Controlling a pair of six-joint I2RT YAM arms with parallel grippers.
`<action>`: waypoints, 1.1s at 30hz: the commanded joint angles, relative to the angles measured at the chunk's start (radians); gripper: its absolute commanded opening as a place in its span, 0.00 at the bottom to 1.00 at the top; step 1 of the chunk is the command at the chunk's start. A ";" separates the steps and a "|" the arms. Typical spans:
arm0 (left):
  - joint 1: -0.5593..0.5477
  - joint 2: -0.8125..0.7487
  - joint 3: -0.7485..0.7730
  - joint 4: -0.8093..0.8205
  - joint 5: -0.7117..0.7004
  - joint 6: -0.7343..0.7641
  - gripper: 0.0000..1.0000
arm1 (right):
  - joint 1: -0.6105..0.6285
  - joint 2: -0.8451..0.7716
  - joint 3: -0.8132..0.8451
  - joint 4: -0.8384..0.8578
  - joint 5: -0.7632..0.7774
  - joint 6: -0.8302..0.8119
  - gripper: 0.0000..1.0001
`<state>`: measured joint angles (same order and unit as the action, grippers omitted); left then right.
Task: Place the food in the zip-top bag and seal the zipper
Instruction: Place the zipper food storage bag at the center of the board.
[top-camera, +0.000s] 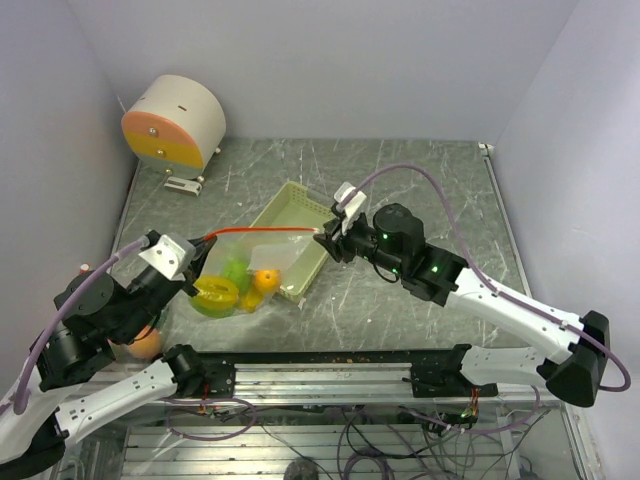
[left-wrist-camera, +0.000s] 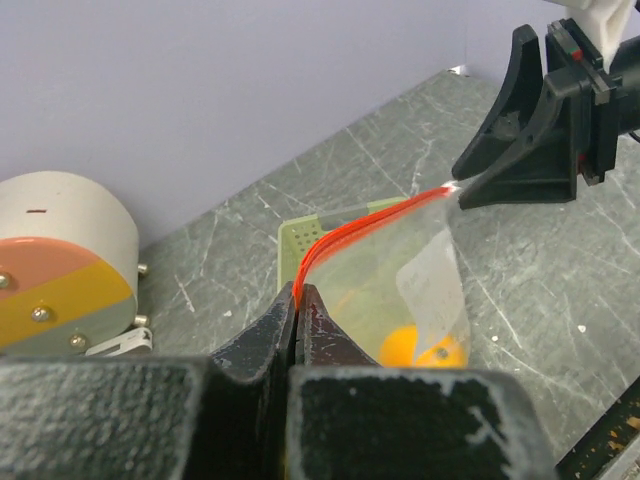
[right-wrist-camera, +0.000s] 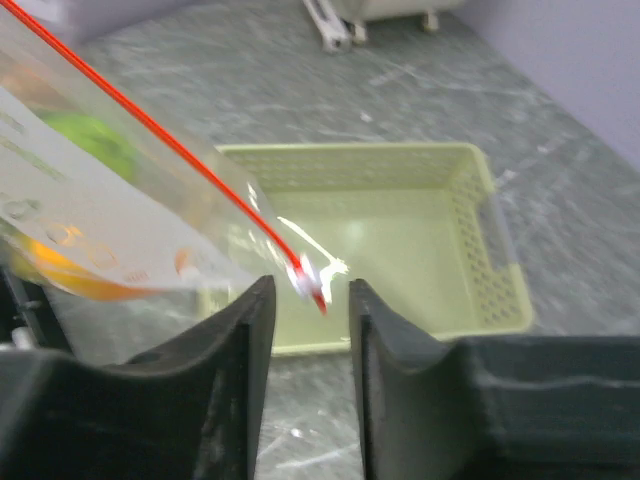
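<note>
The grey marbled table (top-camera: 400, 170) is filling the middle of the overhead frame. A round white drum (top-camera: 175, 125) with an orange and yellow face is standing at the upper left. The pale yellow-green tray (top-camera: 290, 195) is sitting at centre frame, tilted, with nothing showing inside it in the right wrist view. The zip-top bag (top-camera: 250, 255) is hanging stretched between the two arms, its lower part overlapping the tray's left side. The food (top-camera: 215, 293) is resting in the bag's bottom, left of centre: green, yellow-green and orange pieces are showing through the plastic. One peach-coloured piece (top-camera: 145, 345) is lying outside the bag at the lower left, beside the left arm. The left gripper (left-wrist-camera: 298, 295) is clamping tight on the left end of the red zipper (top-camera: 265, 231). The right gripper (right-wrist-camera: 308, 300) is standing at a narrow gap, and the zipper's right end is lying between its fingers with daylight on both sides.
</note>
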<state>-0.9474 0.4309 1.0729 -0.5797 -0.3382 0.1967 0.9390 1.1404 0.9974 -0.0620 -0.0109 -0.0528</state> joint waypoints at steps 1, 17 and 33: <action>0.000 0.003 0.033 0.065 -0.068 0.008 0.07 | -0.019 0.042 0.059 -0.094 0.177 0.028 0.58; 0.000 0.178 -0.110 0.743 -0.935 0.292 0.07 | -0.025 0.132 0.150 -0.155 0.164 0.225 1.00; 0.113 0.298 -0.103 0.294 -0.805 -0.179 0.99 | -0.026 0.144 0.132 -0.240 0.139 0.357 1.00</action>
<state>-0.8608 0.7502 0.9398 -0.1116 -1.2514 0.1982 0.9157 1.2854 1.1294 -0.2699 0.1196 0.2481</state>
